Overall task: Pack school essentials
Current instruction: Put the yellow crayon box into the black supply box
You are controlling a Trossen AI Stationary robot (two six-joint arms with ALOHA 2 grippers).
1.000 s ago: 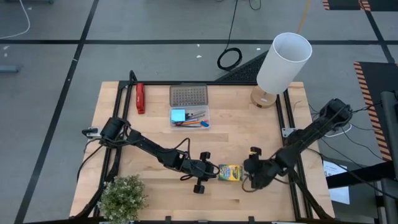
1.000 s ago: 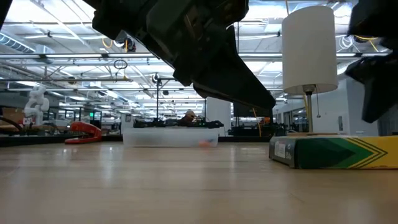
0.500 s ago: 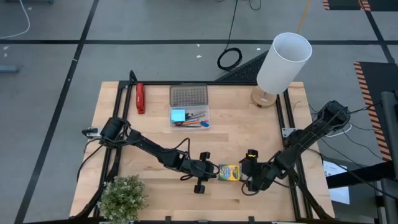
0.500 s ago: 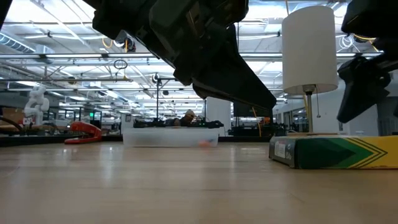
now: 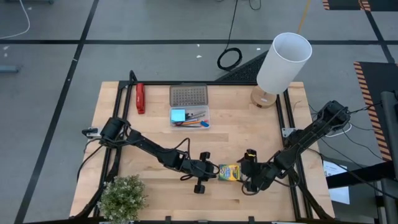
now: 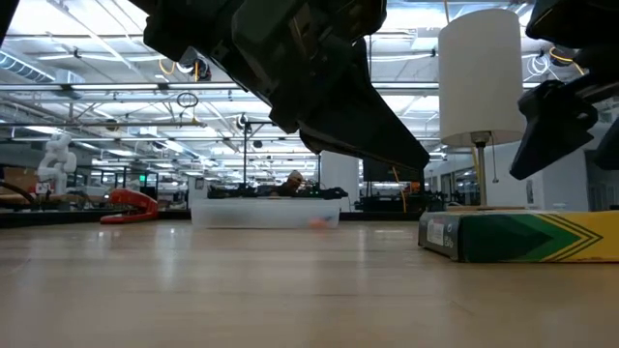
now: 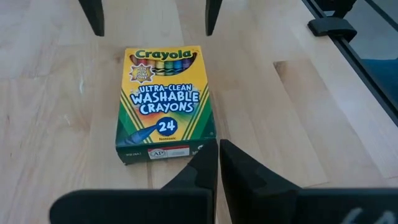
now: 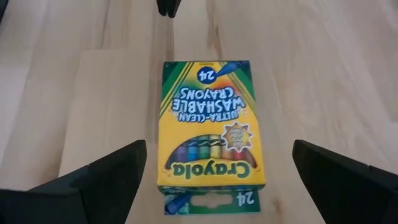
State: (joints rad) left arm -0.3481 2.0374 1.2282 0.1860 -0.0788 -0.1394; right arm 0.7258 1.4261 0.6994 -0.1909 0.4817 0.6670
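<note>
The Crayola crayon box (image 5: 229,172) lay flat on the worktop (image 5: 236,134) near its front edge, between the two arms and well apart from the clear case (image 5: 189,117) that already held the blue note pad (image 5: 178,115) and pencils. The right pincer (image 8: 214,177) hung just above the box with its fingers spread wide, one on each side of it and touching neither. The left pincer (image 7: 217,158) sat just beside the box's other end, its fingers pressed together on nothing. The step in hand looked like the pick-up of the crayons. The next move would call for the right pincer to drop lower, close across the box's width, then carry it to the case.
</note>
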